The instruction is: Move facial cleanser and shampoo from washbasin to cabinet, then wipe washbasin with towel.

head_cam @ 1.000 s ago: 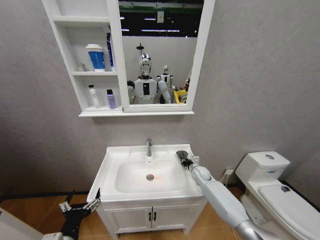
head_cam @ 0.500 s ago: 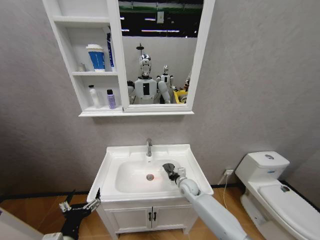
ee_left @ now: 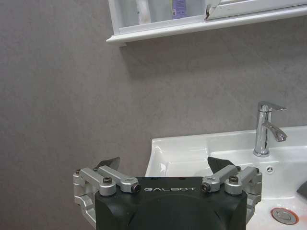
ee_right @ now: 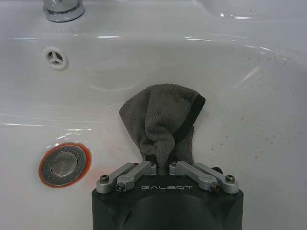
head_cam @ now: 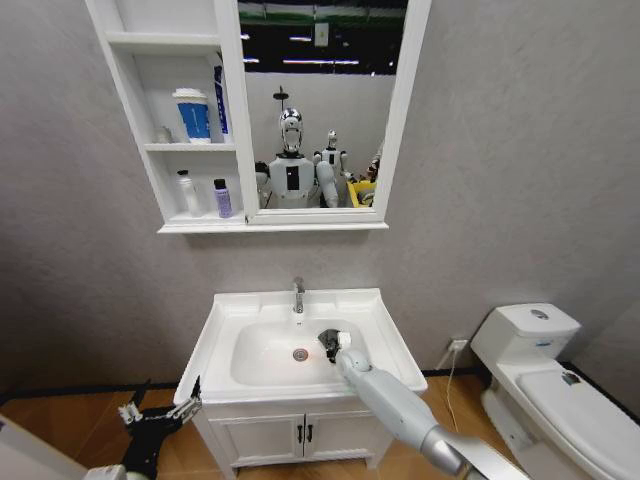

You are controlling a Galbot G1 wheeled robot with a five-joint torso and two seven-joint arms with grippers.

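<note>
**Wiping stage under way, bottles already shelved**

The right gripper (ee_right: 161, 166) has its jaws clamped on the towel (ee_right: 163, 120), which hangs ahead of them against the washbasin (head_cam: 225, 320) bowl, the drain (ee_right: 63, 164) just beside. Bottles stand in the cabinet (head_cam: 160, 150); only wiping seems left. The left gripper (ee_left: 165, 172) waits beside the basin, jaws wide.

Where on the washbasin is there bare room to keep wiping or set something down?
The washbasin rim is bare left of the faucet and along its right edge. The bowl's left half is free. Crowded: right of the drain, where the right pincer holds the towel.
</note>
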